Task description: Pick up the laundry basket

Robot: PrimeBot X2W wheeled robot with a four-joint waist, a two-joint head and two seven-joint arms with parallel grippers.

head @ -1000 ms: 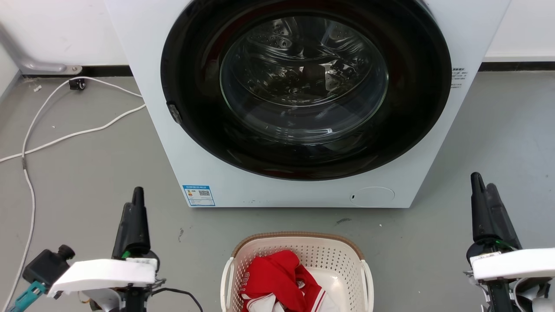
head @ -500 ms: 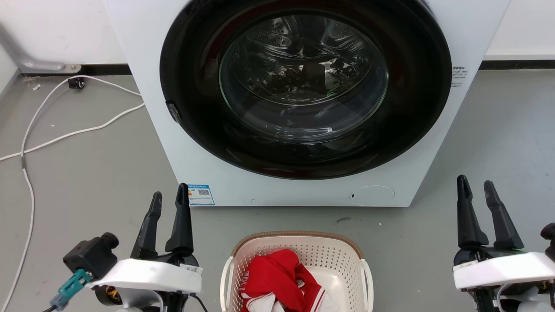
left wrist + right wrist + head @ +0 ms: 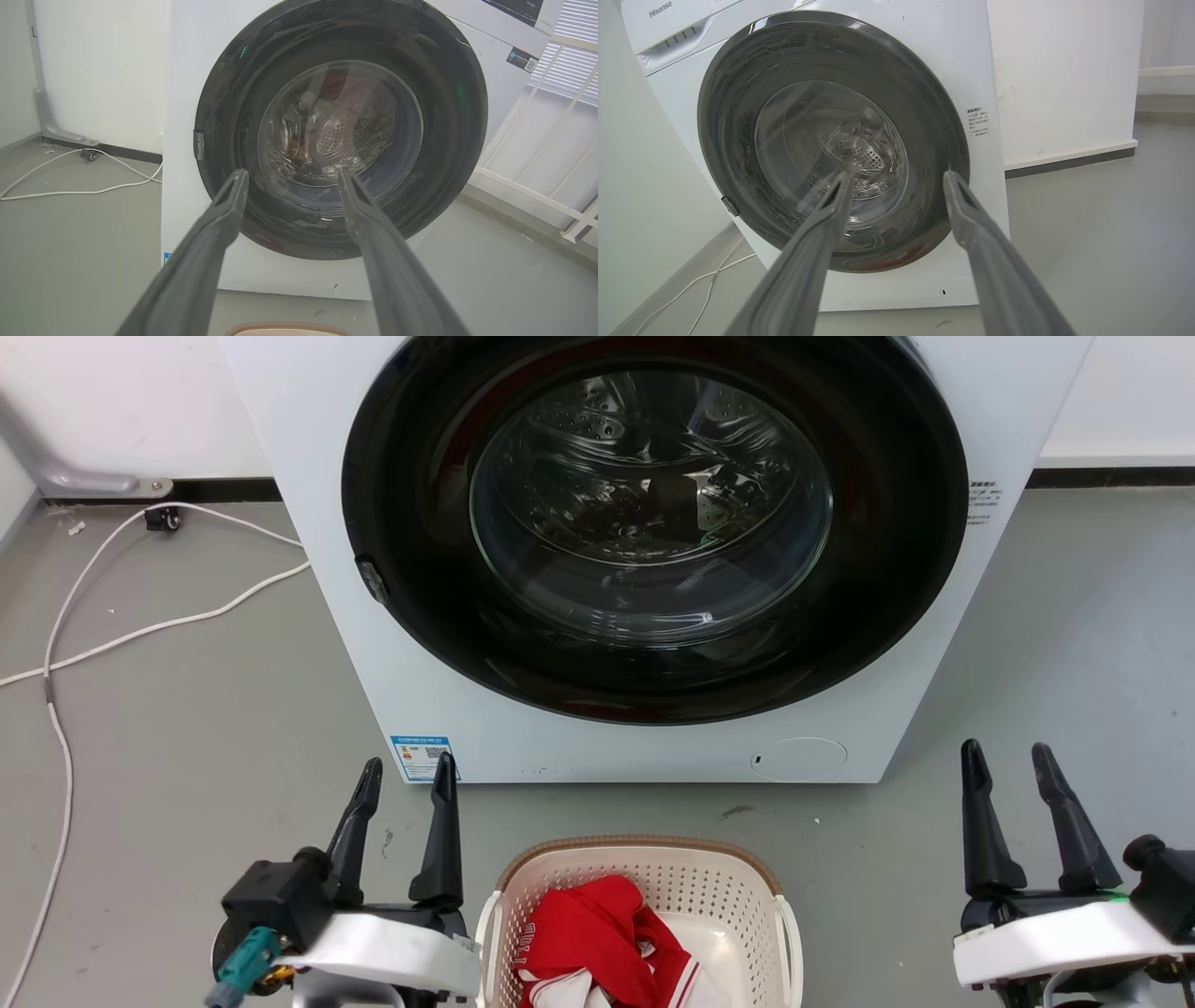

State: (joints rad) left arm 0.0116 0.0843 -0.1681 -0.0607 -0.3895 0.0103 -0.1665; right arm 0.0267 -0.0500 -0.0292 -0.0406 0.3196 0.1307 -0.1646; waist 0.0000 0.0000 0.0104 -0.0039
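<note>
Left tool (image 3: 410, 763) spread beside laundry basket (image 3: 719, 887); right tool (image 3: 1006, 748) spread, well apart from it

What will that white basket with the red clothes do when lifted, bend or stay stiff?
The laundry basket looks like perforated moulded plastic, so it probably stays stiff, flexing slightly. With little visible inside, it is likely light. The red garment lies toward its left side, so an uneven lift might tip it.

A laundry corner: front-loading washing machine (image 3: 653, 560) on bare grey floor (image 3: 168, 728), white walls (image 3: 121, 401), loose cable (image 3: 140, 630).
</note>
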